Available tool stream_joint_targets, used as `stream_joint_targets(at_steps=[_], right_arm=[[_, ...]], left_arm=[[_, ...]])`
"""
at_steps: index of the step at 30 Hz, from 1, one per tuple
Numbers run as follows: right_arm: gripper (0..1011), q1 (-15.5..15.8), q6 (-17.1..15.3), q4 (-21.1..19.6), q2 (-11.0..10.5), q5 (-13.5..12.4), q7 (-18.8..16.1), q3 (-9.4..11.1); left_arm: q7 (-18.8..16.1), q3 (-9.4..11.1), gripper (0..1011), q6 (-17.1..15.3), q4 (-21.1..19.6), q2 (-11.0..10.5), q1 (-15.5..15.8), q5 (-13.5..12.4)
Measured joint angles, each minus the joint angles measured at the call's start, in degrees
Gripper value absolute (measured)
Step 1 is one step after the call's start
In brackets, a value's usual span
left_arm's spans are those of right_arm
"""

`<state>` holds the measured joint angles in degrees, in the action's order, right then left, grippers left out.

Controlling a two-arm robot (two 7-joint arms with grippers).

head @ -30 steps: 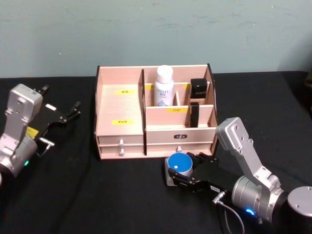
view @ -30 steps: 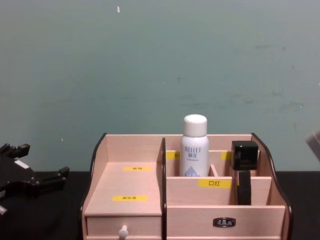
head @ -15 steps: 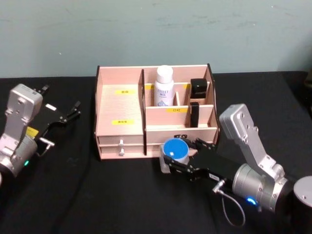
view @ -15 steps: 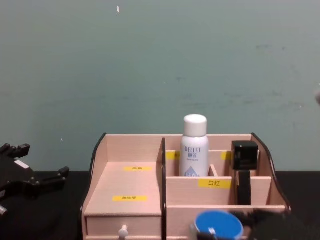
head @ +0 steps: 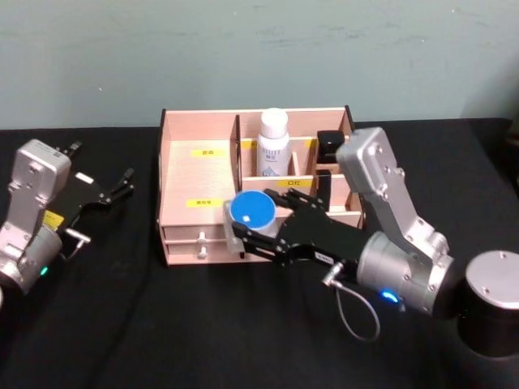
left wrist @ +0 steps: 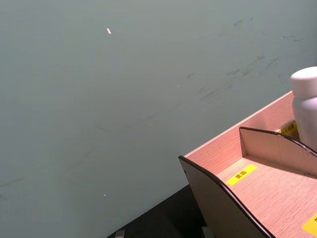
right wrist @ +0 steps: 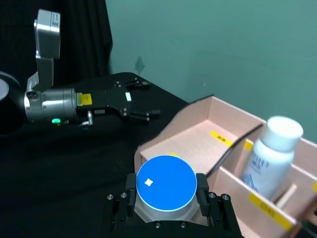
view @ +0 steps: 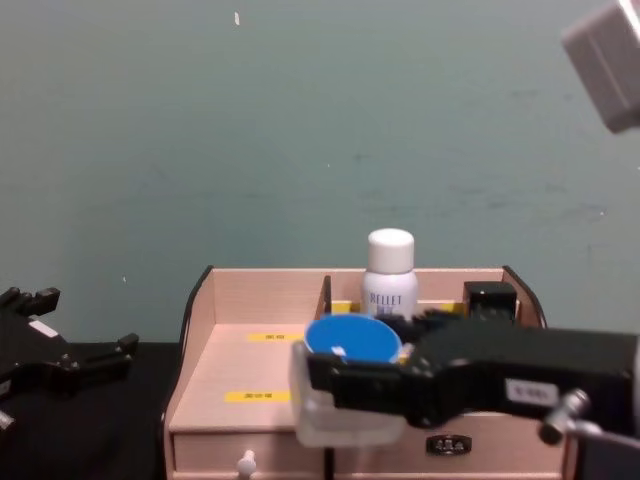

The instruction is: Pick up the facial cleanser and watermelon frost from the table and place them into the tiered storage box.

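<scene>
The watermelon frost (head: 253, 209), a squat clear jar with a flat blue lid, hangs off the table at the front of the tiered storage box (head: 199, 174), near its centre divider. My right gripper (head: 253, 225) is shut on the jar; in the right wrist view its fingers (right wrist: 130, 187) press both sides of the watermelon frost (right wrist: 166, 184). The facial cleanser (head: 273, 144), a white bottle with blue print, stands upright in a back compartment of the box. In the chest view the watermelon frost (view: 350, 342) is in front of the facial cleanser (view: 390, 270). My left gripper (head: 109, 193) rests open at the far left.
Two black items stand in the box's right compartments: a square-capped one (head: 330, 144) at the back and a slim one (head: 323, 186) in front of it. Two drawers (head: 200, 240) face me. Black cloth covers the table (head: 162, 324). A teal wall stands behind.
My right gripper has lifted the jar off the table and carried it up and to the left, from in front of the drawers to the box's front. The left arm has not moved.
</scene>
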<state>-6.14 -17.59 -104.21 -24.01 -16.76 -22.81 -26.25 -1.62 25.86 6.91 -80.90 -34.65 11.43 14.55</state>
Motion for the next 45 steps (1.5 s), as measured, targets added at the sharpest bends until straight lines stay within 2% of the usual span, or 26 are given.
stream_joint_targets(at_steps=[12, 22, 33, 45], right_arm=[[728, -5.2, -0.6, 3.8, 2.6, 0.0, -0.3, -2.8], [728, -10.3, -0.4, 10.1, 6.0, 0.8, 0.2, -4.8], [728, -14.9, 0.3, 18.1, 9.6, 2.6, 1.1, -5.4], [728, -17.6, 1.2, 22.9, 12.1, 3.5, 0.8, -5.9]], left_arm=[[0.0, 0.0, 1001, 0.0, 0.0, 0.0, 0.0, 0.0], [0.0, 0.0, 1001, 0.0, 0.0, 0.0, 0.0, 0.0], [0.0, 0.0, 1001, 0.0, 0.0, 0.0, 0.0, 0.0], [0.0, 0.0, 1001, 0.0, 0.0, 0.0, 0.0, 0.0]])
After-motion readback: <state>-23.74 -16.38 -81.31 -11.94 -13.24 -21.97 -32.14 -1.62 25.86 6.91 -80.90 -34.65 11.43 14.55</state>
